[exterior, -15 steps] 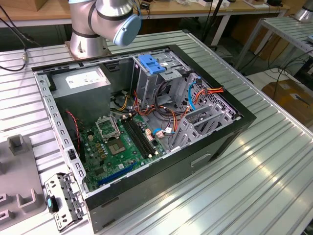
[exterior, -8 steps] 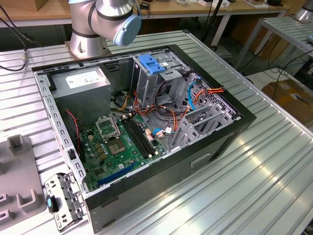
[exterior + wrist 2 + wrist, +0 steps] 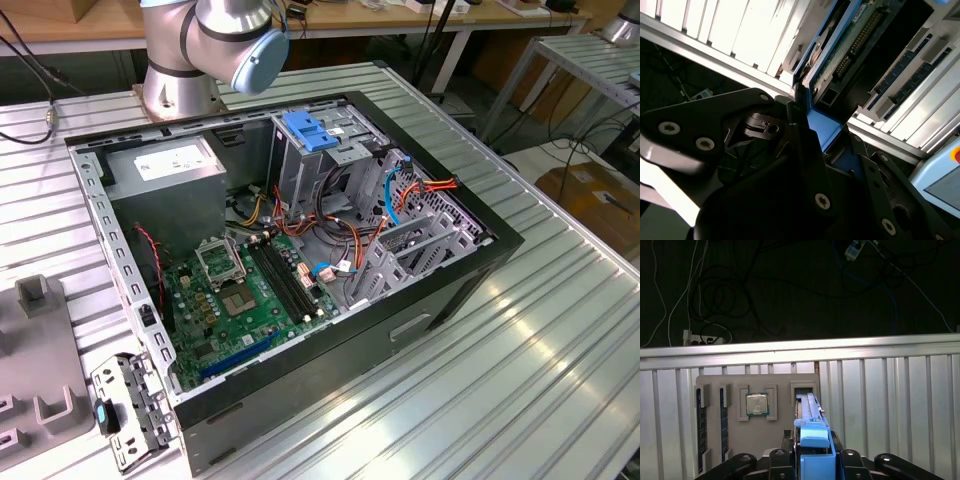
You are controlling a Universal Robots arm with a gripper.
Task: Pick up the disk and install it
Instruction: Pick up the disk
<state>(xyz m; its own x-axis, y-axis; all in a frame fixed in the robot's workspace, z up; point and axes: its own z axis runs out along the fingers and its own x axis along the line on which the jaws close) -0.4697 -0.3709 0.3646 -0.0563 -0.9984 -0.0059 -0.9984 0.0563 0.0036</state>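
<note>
The gripper (image 3: 814, 441) pinches the disk (image 3: 807, 407) by its blue rail, with one black finger pressed to each side. In the first wrist view the disk stands on edge in a slot of a grey tray (image 3: 782, 440). The same tray holds a square chip (image 3: 756, 404) in the next pocket and memory sticks (image 3: 701, 425) further along. The tray lies on a ribbed metal table (image 3: 880, 405).

In the second wrist view the gripper (image 3: 822, 127) clamps the blue rail, and the disk (image 3: 840, 55) shows its green circuit board side.

In the exterior view the arm (image 3: 215, 40) rises at the upper left of the frame. An open computer case (image 3: 300, 385) fills the middle, with a green board (image 3: 240, 300) on its floor and a grey cage with a blue latch (image 3: 310, 135) towards the back. The tray (image 3: 40, 350) sits at the lower left edge, well apart from the cage.
</note>
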